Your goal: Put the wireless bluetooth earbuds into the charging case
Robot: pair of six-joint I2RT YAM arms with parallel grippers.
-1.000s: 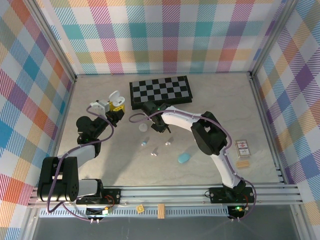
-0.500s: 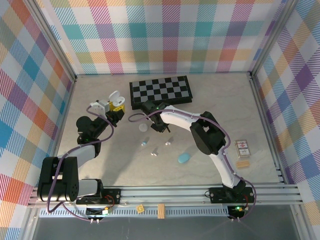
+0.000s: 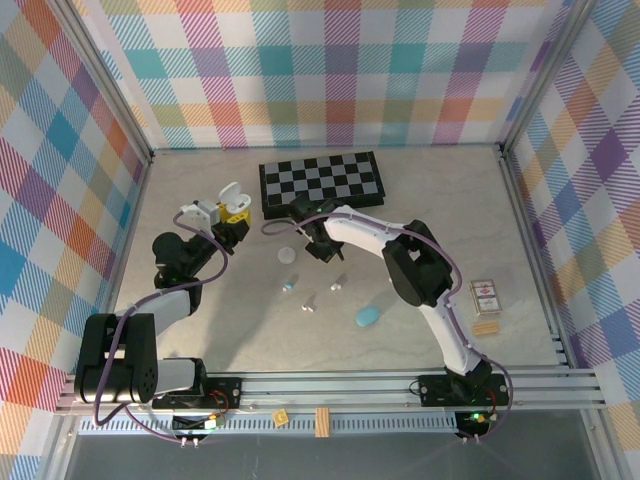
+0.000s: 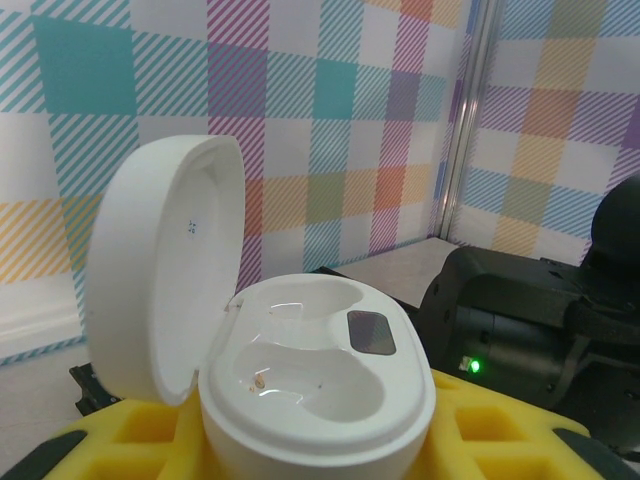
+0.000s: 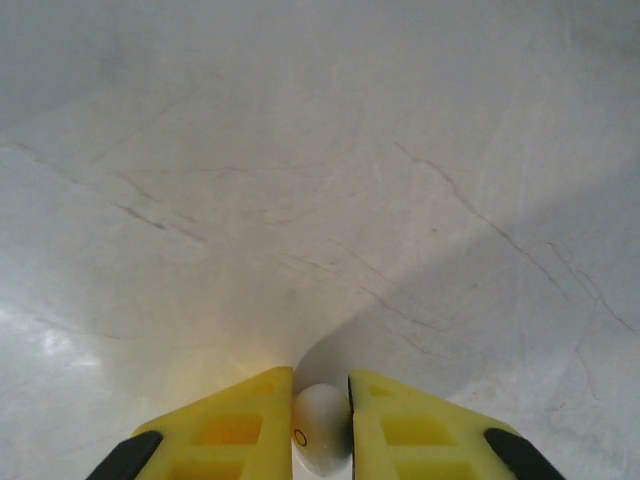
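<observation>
My left gripper (image 3: pixel 226 216) is raised at the left and shut on the white charging case (image 4: pixel 320 372). Its lid (image 4: pixel 165 268) stands open and both wells are bare; the case also shows from above (image 3: pixel 229 195). My right gripper (image 3: pixel 321 249) is down at the table in front of the checkerboard, with its yellow fingers (image 5: pixel 235 425) shut on a small white earbud (image 5: pixel 322 432). Three more earbuds lie loose on the table: one (image 3: pixel 289 286), a second (image 3: pixel 309 304) and a third (image 3: pixel 337 285).
A checkerboard (image 3: pixel 320 181) lies at the back. A small white round object (image 3: pixel 288 255) sits left of my right gripper. A light blue case (image 3: pixel 368 317) lies nearer the front. A card box (image 3: pixel 485 293) and a wooden block (image 3: pixel 487 327) sit at the right.
The right gripper's jaws have narrowed onto the white earbud at the table. The left arm and the case have not moved.
</observation>
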